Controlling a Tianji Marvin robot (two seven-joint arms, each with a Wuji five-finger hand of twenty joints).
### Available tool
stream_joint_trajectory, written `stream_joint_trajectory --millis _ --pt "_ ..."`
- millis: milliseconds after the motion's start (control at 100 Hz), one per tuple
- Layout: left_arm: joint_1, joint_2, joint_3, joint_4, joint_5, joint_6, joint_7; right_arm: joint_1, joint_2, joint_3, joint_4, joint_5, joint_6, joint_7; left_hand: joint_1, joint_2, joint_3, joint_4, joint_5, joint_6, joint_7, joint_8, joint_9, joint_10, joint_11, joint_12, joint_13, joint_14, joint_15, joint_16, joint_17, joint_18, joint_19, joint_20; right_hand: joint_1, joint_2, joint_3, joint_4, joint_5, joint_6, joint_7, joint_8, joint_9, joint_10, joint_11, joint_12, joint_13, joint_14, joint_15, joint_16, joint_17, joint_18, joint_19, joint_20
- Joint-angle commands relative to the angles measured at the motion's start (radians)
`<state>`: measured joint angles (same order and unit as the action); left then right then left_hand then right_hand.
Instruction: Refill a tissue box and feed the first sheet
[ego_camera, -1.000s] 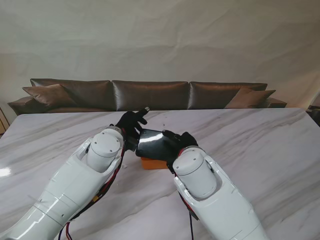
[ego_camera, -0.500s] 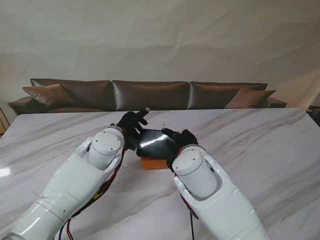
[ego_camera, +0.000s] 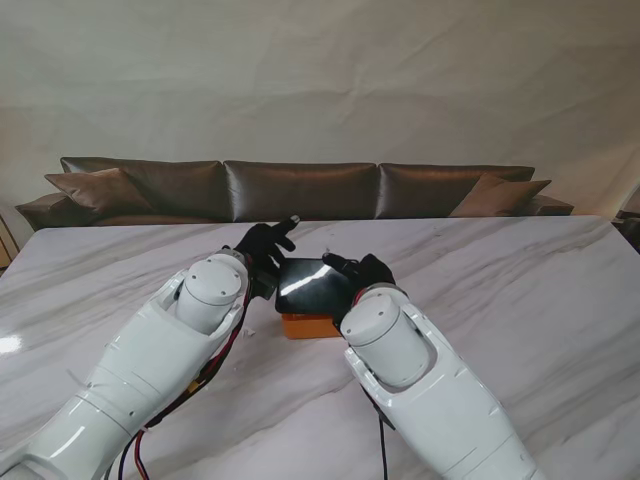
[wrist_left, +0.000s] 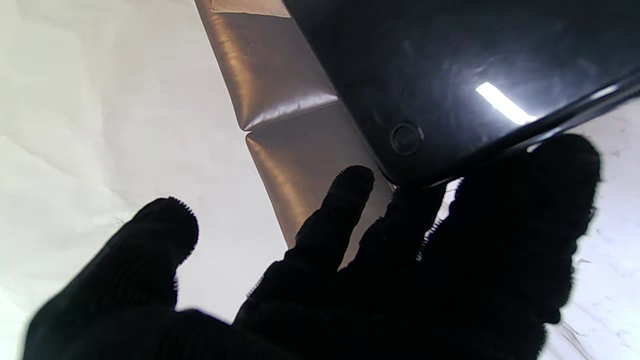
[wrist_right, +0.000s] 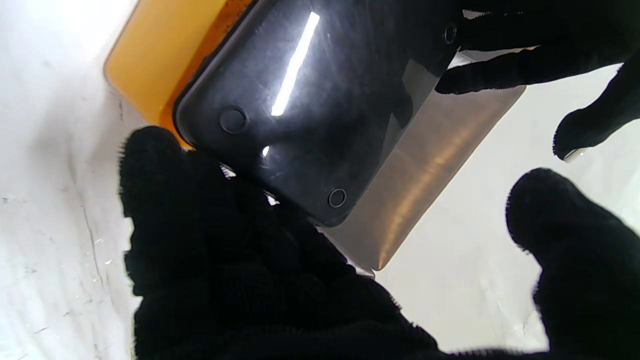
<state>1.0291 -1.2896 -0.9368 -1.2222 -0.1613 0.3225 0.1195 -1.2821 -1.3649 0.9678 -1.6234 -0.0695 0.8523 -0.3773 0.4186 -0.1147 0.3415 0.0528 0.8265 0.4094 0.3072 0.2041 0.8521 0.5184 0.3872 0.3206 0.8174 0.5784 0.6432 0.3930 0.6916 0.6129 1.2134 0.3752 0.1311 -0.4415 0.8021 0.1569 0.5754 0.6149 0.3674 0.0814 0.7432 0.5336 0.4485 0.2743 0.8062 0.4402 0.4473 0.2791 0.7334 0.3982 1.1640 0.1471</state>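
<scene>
I am holding the black base panel (ego_camera: 312, 284) on the orange tissue box (ego_camera: 310, 326), left hand (ego_camera: 262, 250) and right hand (ego_camera: 362, 273) both gripping its edges; next I judge it needs pressing flush.

Glossy black lid (ego_camera: 312, 284) seen over orange box (ego_camera: 308, 325); white marble table (ego_camera: 520, 300) streaked w/ grey veins. Both hands, left hand (ego_camera: 262, 250) & right hand (ego_camera: 362, 273), clad in black knit gloves. Brown sofa (ego_camera: 300, 190) set vs cream backdrop (ego_camera: 320, 80).

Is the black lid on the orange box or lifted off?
Lifted, not shut. The lid is tilted above the box, held by the left hand and right hand at its ends.
</scene>
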Motion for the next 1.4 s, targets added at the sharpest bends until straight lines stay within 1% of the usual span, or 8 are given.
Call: stream_joint_trajectory --millis 0,200,320,550,990,1260,1390 --pt "0.001 -0.034 0.017 -0.016 -0.014 -0.013 -0.037 0.013 -0.025 -0.015 -0.001 0.006 -0.026 0.022 0.008 0.024 -0.014 0.015 0.026 0.027 0.014 0.012 0.054 -0.088 0.099 0.028 0.044 -0.024 0.076 0.017 0.055 -0.096 0.041 0.009 -0.004 -0.024 -0.001 0.010 0.076 -0.266 0.126 0.052 0.074 -0.193 0.037 0.000 0.038 -0.125 -0.011 -0.010 -0.002 -0.115 0.029 0.017" --pt "-0.005 -0.038 0.021 0.005 -0.022 -0.019 -0.040 0.023 -0.027 -0.024 0.034 0.000 -0.054 0.009 0.009 0.023 -0.015 0.015 0.026 0.027 0.014 0.012 0.054 -0.089 0.100 0.028 0.043 -0.025 0.075 0.017 0.055 -0.096 0.041 0.009 -0.005 -0.027 0.000 0.010 0.079 -0.273 0.127 0.053 0.077 -0.197 0.037 0.000 0.039 -0.127 -0.012 -0.011 -0.004 -0.118 0.027 0.018" --pt "-0.023 -0.047 0.031 0.057 -0.029 -0.044 -0.043 0.030 -0.027 -0.033 0.052 -0.007 -0.072 0.002 0.009 0.023 -0.014 0.014 0.026 0.027 0.014 0.013 0.056 -0.090 0.100 0.029 0.042 -0.025 0.075 0.017 0.055 -0.096 0.041 0.009 -0.008 -0.027 0.001 0.010 0.082 -0.276 0.129 0.054 0.080 -0.200 0.037 0.000 0.044 -0.129 -0.012 -0.011 -0.003 -0.121 0.027 0.018" --pt "-0.033 -0.053 0.038 0.088 -0.038 -0.057 -0.046 0.039 -0.032 -0.039 0.079 -0.003 -0.089 -0.011 0.011 0.022 -0.014 0.014 0.027 0.028 0.015 0.013 0.056 -0.089 0.100 0.029 0.044 -0.024 0.075 0.017 0.054 -0.095 0.041 0.008 -0.008 -0.028 0.002 0.009 0.083 -0.276 0.129 0.054 0.083 -0.202 0.036 0.000 0.045 -0.131 -0.014 -0.012 -0.003 -0.121 0.028 0.020" --pt "-0.039 -0.058 0.043 0.112 -0.050 -0.066 -0.052 0.061 -0.039 -0.054 0.129 -0.004 -0.109 -0.019 0.011 0.022 -0.014 0.014 0.027 0.028 0.015 0.013 0.056 -0.090 0.101 0.029 0.043 -0.024 0.075 0.017 0.054 -0.095 0.041 0.008 -0.009 -0.027 0.003 0.009 0.086 -0.284 0.131 0.055 0.088 -0.208 0.036 0.000 0.048 -0.135 -0.016 -0.013 -0.003 -0.121 0.028 0.021" --pt "-0.032 -0.054 0.037 0.100 -0.047 -0.056 -0.054 0.080 -0.043 -0.066 0.154 -0.009 -0.123 -0.026 0.011 0.022 -0.012 0.014 0.029 0.028 0.017 0.014 0.059 -0.088 0.102 0.029 0.047 -0.023 0.077 0.017 0.057 -0.093 0.044 0.009 -0.010 -0.027 0.003 0.010 0.087 -0.288 0.134 0.057 0.090 -0.210 0.034 -0.001 0.050 -0.138 -0.018 -0.014 -0.005 -0.124 0.026 0.022" --pt "-0.034 -0.055 0.037 0.111 -0.044 -0.057 -0.056 0.084 -0.045 -0.070 0.165 -0.008 -0.129 -0.028 0.011 0.023 -0.013 0.013 0.028 0.028 0.017 0.014 0.059 -0.088 0.101 0.029 0.048 -0.024 0.077 0.017 0.056 -0.093 0.044 0.009 -0.010 -0.026 0.003 0.010 0.086 -0.290 0.134 0.058 0.089 -0.213 0.034 -0.001 0.049 -0.140 -0.018 -0.015 -0.006 -0.126 0.025 0.022"
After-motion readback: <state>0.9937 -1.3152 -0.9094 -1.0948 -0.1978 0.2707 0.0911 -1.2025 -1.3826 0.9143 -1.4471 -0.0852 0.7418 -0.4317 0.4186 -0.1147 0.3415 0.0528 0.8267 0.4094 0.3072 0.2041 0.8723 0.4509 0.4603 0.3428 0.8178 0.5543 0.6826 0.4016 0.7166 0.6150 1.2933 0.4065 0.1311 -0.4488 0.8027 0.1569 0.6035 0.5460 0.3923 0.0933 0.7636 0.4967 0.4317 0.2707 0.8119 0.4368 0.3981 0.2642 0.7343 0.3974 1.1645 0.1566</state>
